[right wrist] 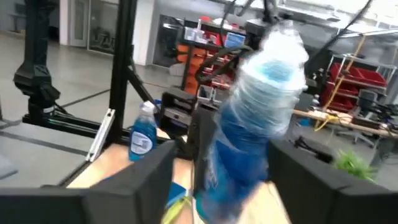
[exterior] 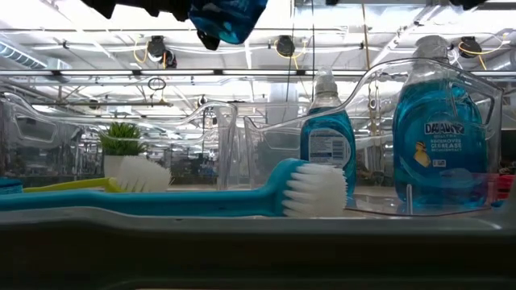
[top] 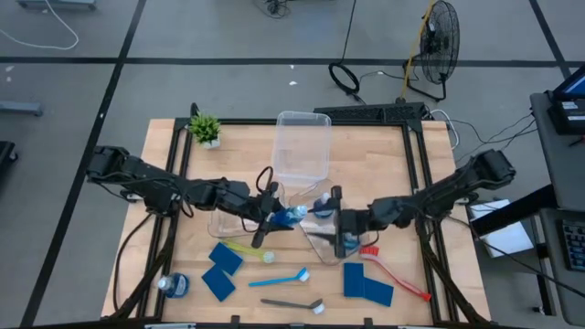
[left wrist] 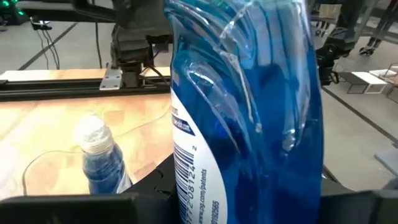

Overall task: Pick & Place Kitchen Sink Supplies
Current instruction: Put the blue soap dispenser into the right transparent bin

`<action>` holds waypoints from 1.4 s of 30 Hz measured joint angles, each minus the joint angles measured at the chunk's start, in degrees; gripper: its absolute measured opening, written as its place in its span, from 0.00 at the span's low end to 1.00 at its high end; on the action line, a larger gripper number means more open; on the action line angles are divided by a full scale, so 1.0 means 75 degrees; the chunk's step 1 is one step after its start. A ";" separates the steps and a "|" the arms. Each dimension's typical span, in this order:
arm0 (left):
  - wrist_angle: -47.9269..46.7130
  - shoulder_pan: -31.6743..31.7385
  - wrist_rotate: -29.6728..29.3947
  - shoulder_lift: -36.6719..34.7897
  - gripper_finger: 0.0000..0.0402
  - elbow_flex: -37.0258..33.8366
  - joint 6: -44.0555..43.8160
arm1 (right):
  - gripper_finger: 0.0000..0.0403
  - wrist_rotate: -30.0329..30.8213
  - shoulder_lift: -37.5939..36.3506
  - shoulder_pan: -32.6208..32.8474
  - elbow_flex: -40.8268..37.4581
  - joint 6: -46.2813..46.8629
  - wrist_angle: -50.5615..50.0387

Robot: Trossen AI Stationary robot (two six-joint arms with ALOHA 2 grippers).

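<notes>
The step in hand looks like loading bottles into the clear bins at the middle of the bench (top: pixel 384 155). The left claw (top: pixel 274 217) hangs over the left bin (top: pixel 224 222), pinching a bottle of blue liquid (left wrist: pixel 249 118) that fills its wrist view; in the low view this bottle (exterior: pixel 230 20) hangs high, clear of the bench. The right claw (top: pixel 336 224) sits over the right bin (top: pixel 320 239), and the left claw's bottle (right wrist: pixel 258 112) shows ahead of its fingers (right wrist: pixel 311 180), which are spread and empty.

Judging by this, the right arm is getting ready to take over the left claw's bottle, and its next move is to close on it. The left arm needs to hold its bottle still until the right claw has gripped it, then spread.

Much is left — on the near side of the bench are an upright bottle, blue sponges (top: pixel 222 270) at left and more sponges (top: pixel 366 283) at right, and four brushes: yellow-green (top: pixel 247 249), light-blue (top: pixel 279 277), dark-grey (top: pixel 291 303), red (top: pixel 393 274). In the low view two bottles — a near one (exterior: pixel 439 137) and a farther one (exterior: pixel 326 137) — already stand inside clear bins.
</notes>
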 joint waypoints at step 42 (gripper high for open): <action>-0.0038 -0.0099 -0.0267 0.0006 0.36 0.0000 0.0093 | 0.76 -0.0723 0.1501 -0.0938 0.1667 0.1569 -0.0177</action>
